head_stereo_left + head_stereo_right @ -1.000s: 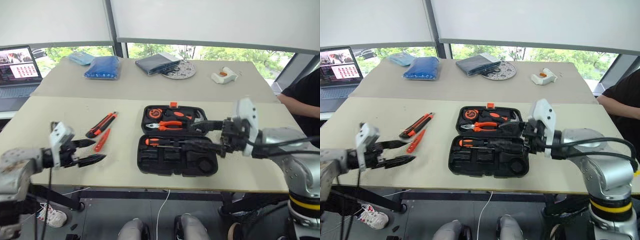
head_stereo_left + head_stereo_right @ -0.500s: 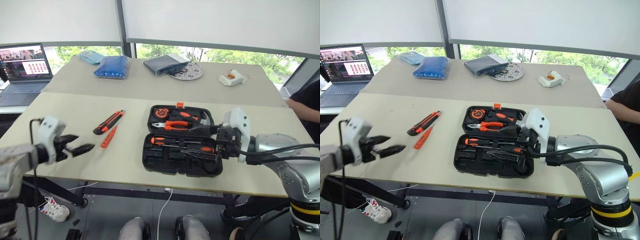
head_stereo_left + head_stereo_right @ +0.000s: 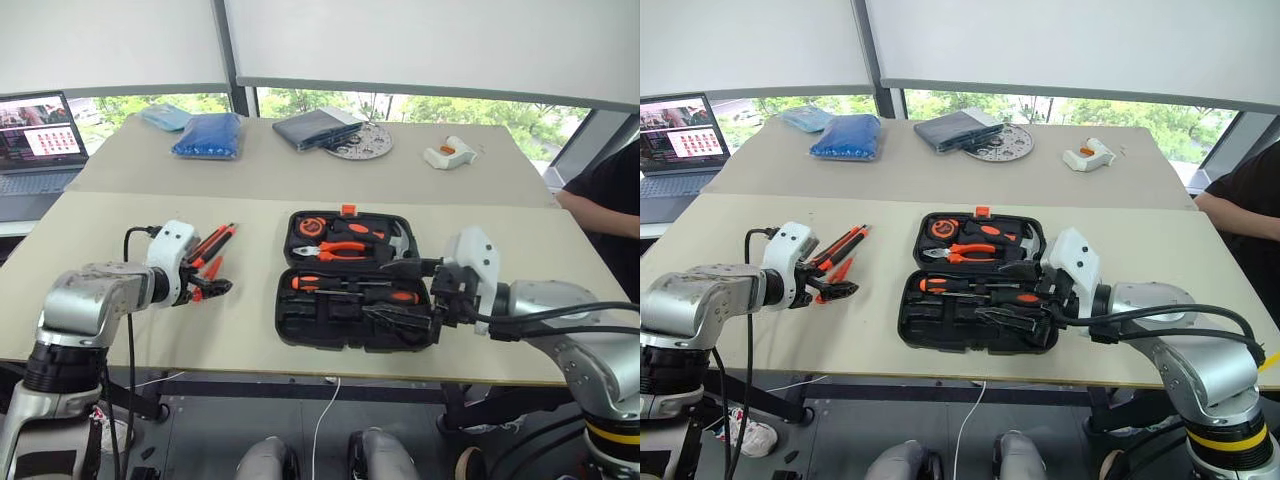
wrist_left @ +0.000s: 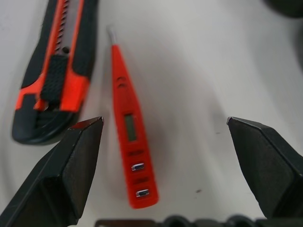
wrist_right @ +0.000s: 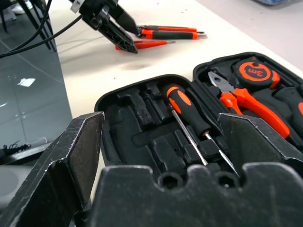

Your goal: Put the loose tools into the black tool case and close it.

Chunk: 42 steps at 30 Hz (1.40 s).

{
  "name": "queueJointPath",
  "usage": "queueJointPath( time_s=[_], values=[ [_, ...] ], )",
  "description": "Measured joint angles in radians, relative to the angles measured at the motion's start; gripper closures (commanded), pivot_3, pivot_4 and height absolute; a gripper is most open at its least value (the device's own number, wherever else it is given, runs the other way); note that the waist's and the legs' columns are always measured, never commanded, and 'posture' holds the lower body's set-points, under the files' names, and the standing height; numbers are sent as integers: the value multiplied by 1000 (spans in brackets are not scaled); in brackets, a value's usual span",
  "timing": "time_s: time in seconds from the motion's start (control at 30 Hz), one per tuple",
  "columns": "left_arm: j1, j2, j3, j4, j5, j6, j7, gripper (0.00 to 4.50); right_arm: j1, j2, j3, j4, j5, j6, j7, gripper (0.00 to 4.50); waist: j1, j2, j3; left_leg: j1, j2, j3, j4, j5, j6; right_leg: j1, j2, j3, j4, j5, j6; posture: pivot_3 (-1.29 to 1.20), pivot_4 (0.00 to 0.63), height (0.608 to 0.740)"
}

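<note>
The black tool case [image 3: 300, 325] lies open in the middle of the near table. It holds orange-and-black screwdrivers [image 3: 345, 287], pliers [image 3: 338, 250] and a tape measure [image 3: 310, 226]. Left of it, on the table, lie the utility knife [image 3: 214, 240] and the slim orange screwdriver [image 4: 129, 137]. My left gripper [image 3: 207, 286] is open, tilted down, its fingertips either side of the slim screwdriver's handle end without touching it. My right gripper [image 3: 405, 293] is open and empty, hovering over the case's right side.
A laptop sits left of the tables. On the far table sit a blue bag [image 3: 207, 135], a dark pouch [image 3: 312, 127] on a round disc [image 3: 365, 142], and a white-and-orange device [image 3: 447, 152]. A person's dark sleeve [image 3: 610, 195] shows at the right edge.
My left gripper has swung forward and right from the table's near left edge to the slim orange screwdriver, tipping downward. The right gripper has stayed over the case.
</note>
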Motion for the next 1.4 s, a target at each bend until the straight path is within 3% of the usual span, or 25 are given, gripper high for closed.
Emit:
queueJointPath(
  time_s=[0.2,0.3,0.57,0.6,0.83,1.0,1.03,1.17,1.4],
  values=[
    [-14,-18,-22,65,20,-13,13,0,16,-6,-4,-1,6,0,-14,35,10,0,0,0,0,0,0,0,0,0,-1,0,0,0,0,0,150,718],
    [-50,-45,-41,128,40,-49,13,877,15,-10,-5,-3,6,-1,-14,0,16,0,0,1,0,0,0,0,0,1,-1,0,0,0,0,0,150,718],
    [-119,-93,-56,271,91,-140,9,3897,14,-26,-1,-34,11,-13,6,0,35,0,0,5,0,-1,0,-5,-6,6,-3,0,0,0,0,0,150,718],
    [-123,-93,-59,277,93,-147,2,4037,14,-26,-1,-38,12,-13,8,0,36,0,0,5,0,-1,0,-5,-6,6,-3,0,0,0,0,0,150,718],
    [-81,-13,-122,285,112,-343,-176,4044,54,-85,-3,-65,80,2,34,0,36,-1,0,3,1,-2,0,-3,-4,5,-5,0,-2,0,-1,0,150,718],
    [-62,103,-134,213,53,-606,-541,4044,130,-161,-44,-100,117,6,74,0,32,-2,1,-4,1,-2,1,-2,-2,-2,-4,-2,-2,2,-8,0,150,718],
    [-109,98,-138,221,25,-653,-644,4044,159,-171,-59,-109,120,3,75,0,39,-3,1,-5,1,-2,2,-2,-1,-2,-3,-3,-2,-1,-3,0,150,718],
    [-221,74,-178,241,13,-724,-801,4044,212,-172,-74,-131,125,0,72,0,41,-3,1,-6,0,-2,3,-1,2,-1,-1,-3,-2,0,0,0,150,718],
    [-336,-81,-419,398,169,-929,-994,4044,282,-163,-94,-175,126,-6,27,0,36,-3,1,-5,0,-2,4,-2,4,-1,2,-2,-2,0,1,0,150,718]
  ],
)
